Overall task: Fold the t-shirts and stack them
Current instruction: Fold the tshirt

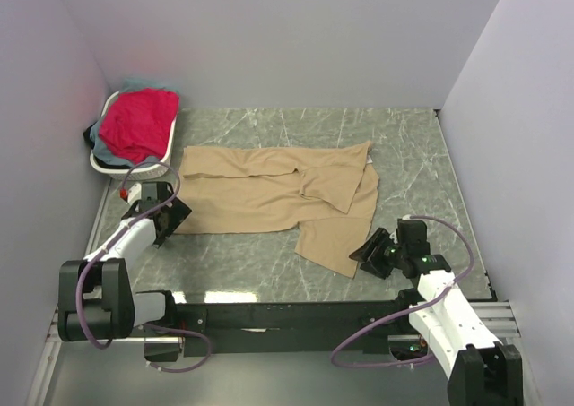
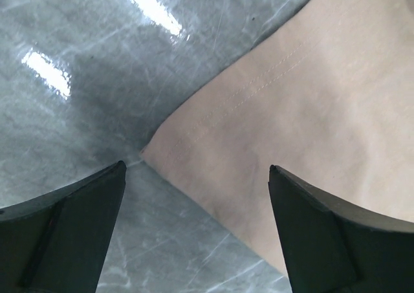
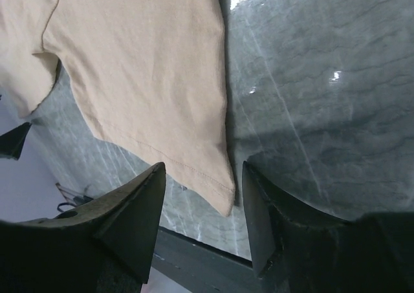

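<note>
The tan shirt (image 1: 269, 195) lies spread on the desk (image 1: 413, 146), with one part doubled over towards its right side. The red shirt (image 1: 139, 124) sits heaped in the basket (image 1: 134, 168) at the far left.

Our left tool (image 2: 197, 170) is spread wide over the tan shirt's near left corner, one finger above bare desk and the other above cloth. Our right tool (image 3: 204, 170) has its jaws apart too, though narrower, with the near right corner lying between them. Neither pinches anything.

We judge the step to be taking both near corners for a fold. To do it well, we should come down until one finger slides under the hem, then close on the corner alone. Lifting both sides together should keep the cloth level.

From the wrist views we cannot tell how near the fingers are to the desk, nor whether the right corner is one layer or two. The cloth under the red shirt is mostly hidden.
</note>
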